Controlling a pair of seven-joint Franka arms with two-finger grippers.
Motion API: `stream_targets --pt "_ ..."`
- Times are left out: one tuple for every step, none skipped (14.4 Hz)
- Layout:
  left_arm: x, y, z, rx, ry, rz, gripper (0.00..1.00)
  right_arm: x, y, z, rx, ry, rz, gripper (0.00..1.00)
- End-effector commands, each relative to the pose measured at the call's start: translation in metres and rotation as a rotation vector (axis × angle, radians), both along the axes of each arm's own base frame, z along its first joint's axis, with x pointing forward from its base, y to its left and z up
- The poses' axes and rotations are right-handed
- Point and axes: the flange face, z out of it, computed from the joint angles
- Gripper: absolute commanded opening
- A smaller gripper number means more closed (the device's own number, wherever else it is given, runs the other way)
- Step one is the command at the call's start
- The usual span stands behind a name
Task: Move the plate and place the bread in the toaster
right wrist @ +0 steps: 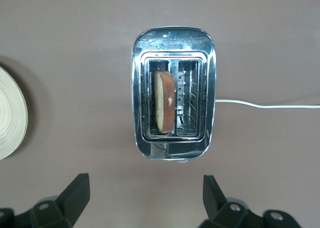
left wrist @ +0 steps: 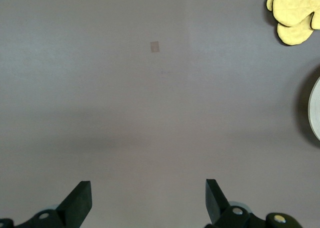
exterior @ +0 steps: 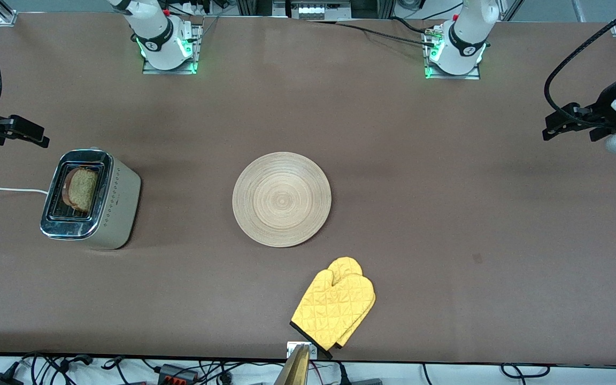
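Observation:
The bread stands on edge in one slot of the cream toaster, its brown crust poking up past the chrome top; the bread shows the same way from above. The round light-wood plate lies flat mid-table with nothing on it. My right gripper hangs open over the toaster, and nothing sits between its fingers. My left gripper waits open over the left arm's end of the table, with only bare tabletop under it. The plate's rim shows at that view's edge.
Two yellow quilted oven mitts lie nearer the front camera than the plate, close to the table's front edge. The toaster's white cord runs off the right arm's end of the table. A small pale patch marks the tabletop.

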Motion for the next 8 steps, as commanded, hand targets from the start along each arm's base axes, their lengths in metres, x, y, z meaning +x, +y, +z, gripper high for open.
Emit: stream_targets --pt "0.007 0.001 -0.003 -0.007 0.007 0.001 1.00 0.000 0.002 0.007 -0.011 0.002 0.000 1.00" --pt "0.009 -0.002 -0.006 -0.009 0.012 -0.003 1.00 0.001 0.005 0.013 -0.011 -0.008 0.004 1.00" --pt "0.013 -0.002 -0.001 -0.007 -0.001 -0.005 1.00 0.001 0.006 0.017 -0.012 -0.008 0.006 1.00" --pt "0.018 0.002 0.008 -0.008 -0.021 -0.002 1.00 0.001 0.009 0.020 -0.013 -0.002 0.012 1.00" --pt "0.021 0.005 0.009 -0.007 -0.018 0.001 1.00 0.001 0.010 0.020 -0.014 -0.002 0.013 1.00" --pt "0.021 0.008 0.009 -0.007 -0.018 0.007 1.00 0.001 0.009 0.020 -0.013 -0.002 0.010 1.00" --pt "0.021 0.009 0.009 -0.005 -0.018 0.010 1.00 0.001 0.009 0.020 -0.013 -0.002 0.010 1.00" --pt "0.021 0.010 0.008 -0.005 -0.018 0.012 1.00 0.000 0.009 0.019 -0.013 -0.001 0.009 1.00"
